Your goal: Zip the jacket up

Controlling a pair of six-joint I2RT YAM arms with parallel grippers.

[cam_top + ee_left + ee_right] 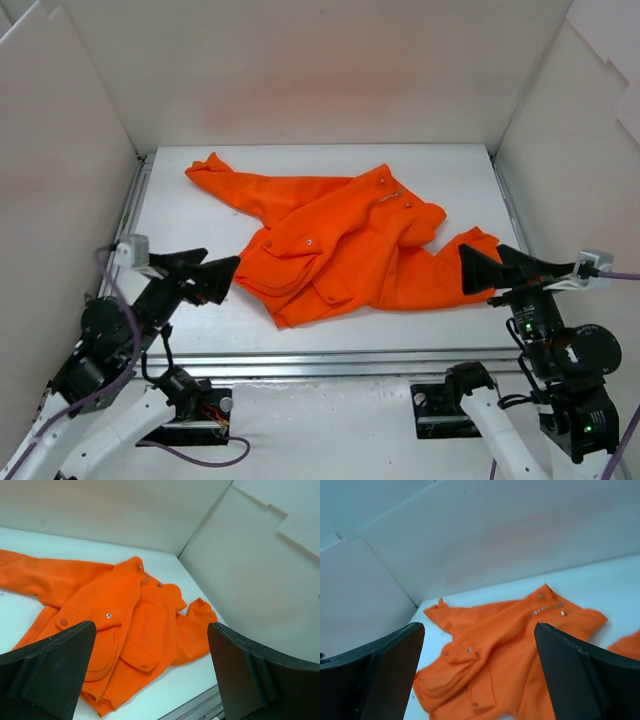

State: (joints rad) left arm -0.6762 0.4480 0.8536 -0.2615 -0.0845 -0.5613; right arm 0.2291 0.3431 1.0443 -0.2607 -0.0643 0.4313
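At the lower left of the overhead view, the left hand (222,266) hangs over the white table (430,175). Its two black fingers are spread as wide as they go and hold nothing. Its tips sit just beside the garment's lower left edge, apart from it as far as I can tell.

In the middle of the frame lies the small bright orange fabric jacket (350,250), rumpled and slanted. One sleeve (225,180) stretches toward the upper left and the collar end points to the upper right. A flap pocket with a silver snap (310,242) faces up at its lower left. The front panels are folded over each other, and only a short silvery line (540,611) near the collar hints at the zipper. Whether any of it is closed I cannot tell.

At the lower right, the right hand (482,265) is likewise fully spread and empty, close to the other sleeve's cuff (478,238).

This looks like the first approach. To do it well, the left hand should pin the hem near the pockets so the cloth stays taut. The right hand should then find the slider, pinch its tab alone and draw it straight toward the collar. Loose folds along the track want smoothing first, or the slider may bite the cloth.
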